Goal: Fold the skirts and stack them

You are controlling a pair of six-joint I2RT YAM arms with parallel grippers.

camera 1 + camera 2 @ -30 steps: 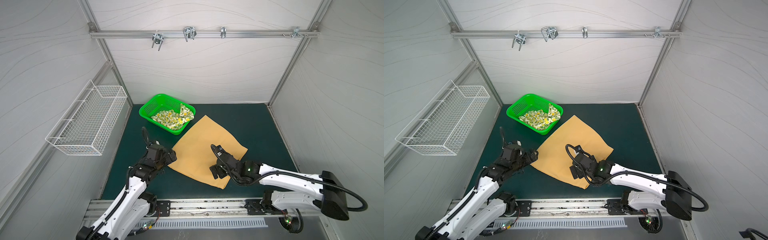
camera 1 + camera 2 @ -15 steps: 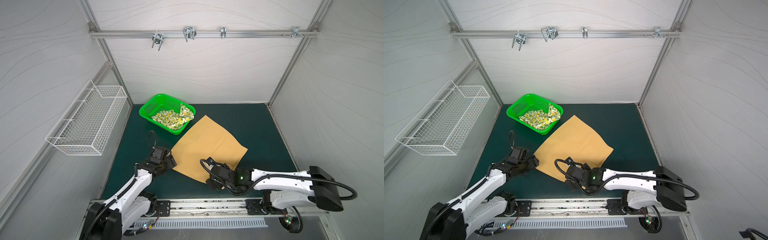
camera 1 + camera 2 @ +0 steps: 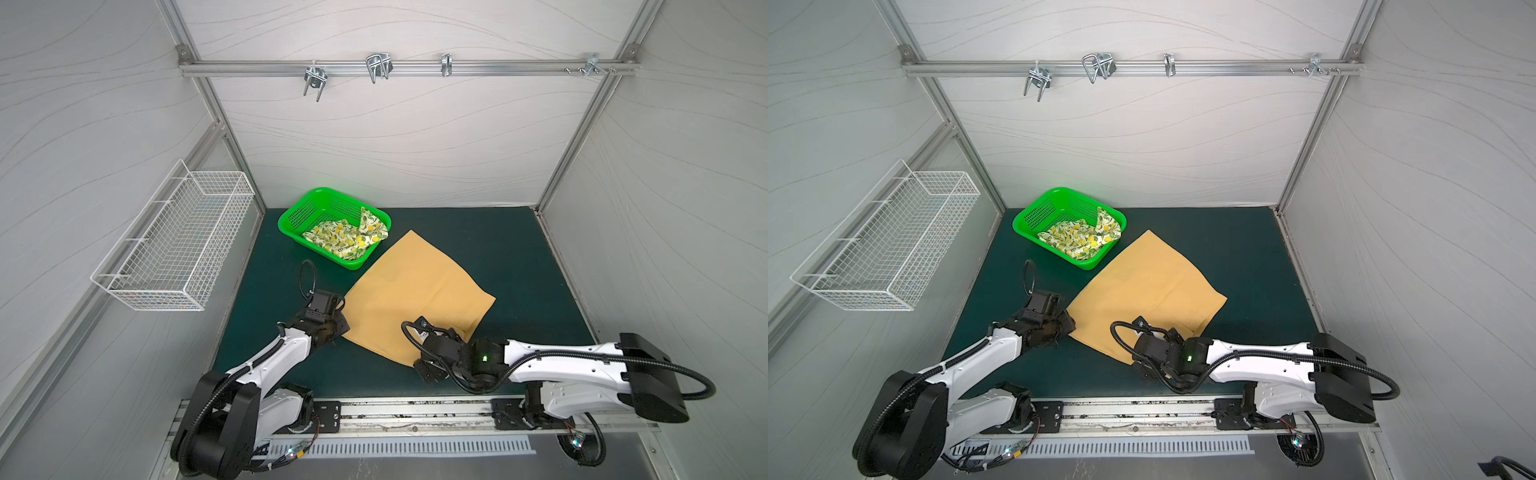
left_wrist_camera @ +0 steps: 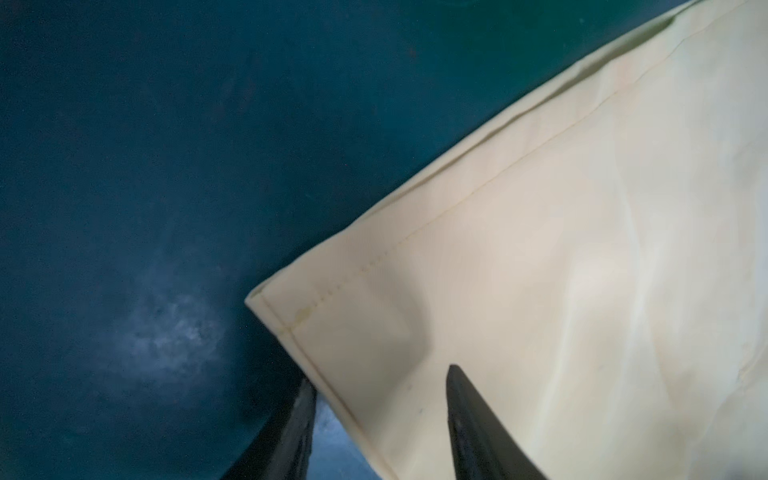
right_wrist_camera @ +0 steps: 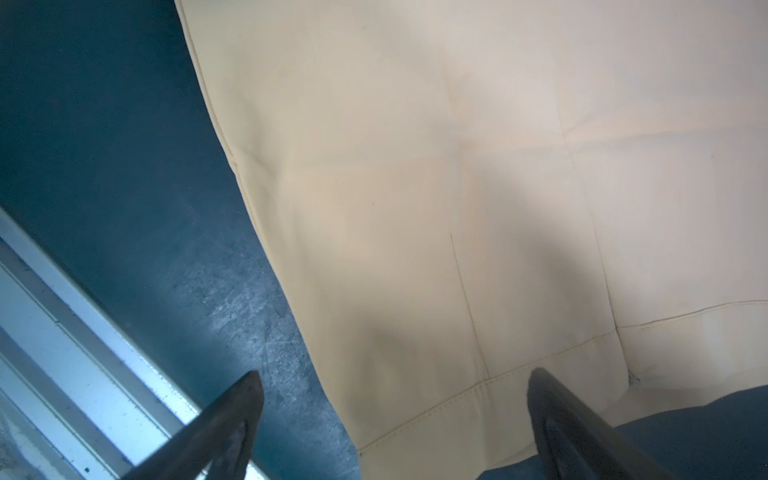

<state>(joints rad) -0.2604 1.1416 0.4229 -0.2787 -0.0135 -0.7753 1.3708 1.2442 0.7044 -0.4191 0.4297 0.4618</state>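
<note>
The mustard-orange skirt [image 3: 415, 299] [image 3: 1142, 291] lies flat on the dark green table. The lemon-print skirt [image 3: 345, 239] [image 3: 1079, 239] is crumpled in the green basket [image 3: 291, 216] at the back left. My left gripper [image 3: 338, 328] [image 4: 380, 376] is low at the mustard skirt's left corner. Its jaws stand partly apart with the stitched hem [image 4: 332, 386] between them. My right gripper [image 3: 428, 368] [image 5: 395, 372] is wide open at the skirt's near corner, one finger over the mat and one over the cloth [image 5: 457, 166].
A white wire basket [image 3: 174, 245] hangs on the left wall. The metal rail [image 3: 415, 411] runs along the table's front edge, just on the near side of my right gripper. White walls close in the back and both sides.
My left gripper has dropped to the skirt's left corner and its jaws have narrowed around the hem. My right gripper has slid back from over the cloth to the near corner, still wide open.
</note>
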